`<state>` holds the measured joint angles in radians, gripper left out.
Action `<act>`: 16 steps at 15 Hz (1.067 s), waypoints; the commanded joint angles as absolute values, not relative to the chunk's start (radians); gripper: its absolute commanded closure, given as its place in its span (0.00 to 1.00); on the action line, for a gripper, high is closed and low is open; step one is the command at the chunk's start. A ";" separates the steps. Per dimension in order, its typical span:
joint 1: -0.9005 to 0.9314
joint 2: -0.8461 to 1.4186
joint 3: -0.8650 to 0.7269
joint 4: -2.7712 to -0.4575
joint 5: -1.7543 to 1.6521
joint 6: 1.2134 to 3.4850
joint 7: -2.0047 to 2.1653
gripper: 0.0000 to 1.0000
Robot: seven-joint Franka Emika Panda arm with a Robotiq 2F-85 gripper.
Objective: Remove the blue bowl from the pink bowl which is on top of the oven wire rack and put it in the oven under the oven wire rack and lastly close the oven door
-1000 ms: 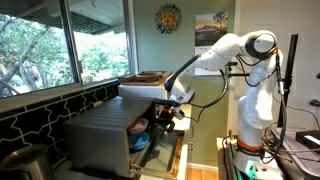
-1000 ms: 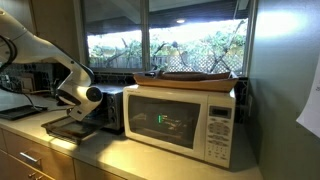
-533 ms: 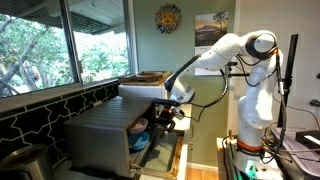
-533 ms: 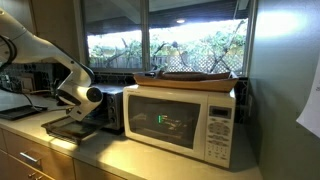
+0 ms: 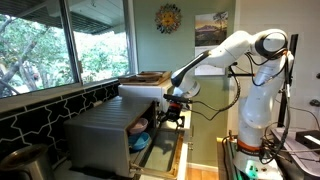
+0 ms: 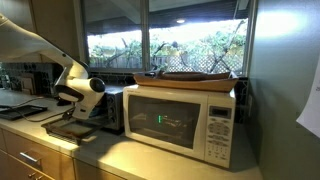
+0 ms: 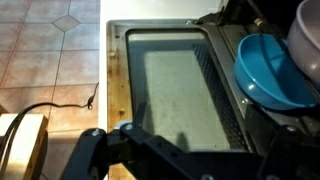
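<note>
The white seven-joint robot arm [image 5: 232,48] rises from its base, folds at a high shoulder and slopes forward and down to a low wrist. In an exterior view it comes in from the frame edge and curves down to a rounded white wrist joint [image 6: 90,87]. The black two-finger gripper [image 5: 174,108] hangs under the wrist, pointing downward. In the wrist view its dark fingers [image 7: 92,145] stand spread apart, with nothing gripped between them.
</note>
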<state>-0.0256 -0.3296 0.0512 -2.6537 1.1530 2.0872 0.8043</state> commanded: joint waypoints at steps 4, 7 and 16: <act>-0.118 -0.567 0.025 -2.762 0.829 2.058 0.678 0.00; -0.118 -0.528 0.031 -2.724 0.831 2.074 0.668 0.00; -0.136 -0.573 -0.026 -2.715 0.733 2.042 0.400 0.00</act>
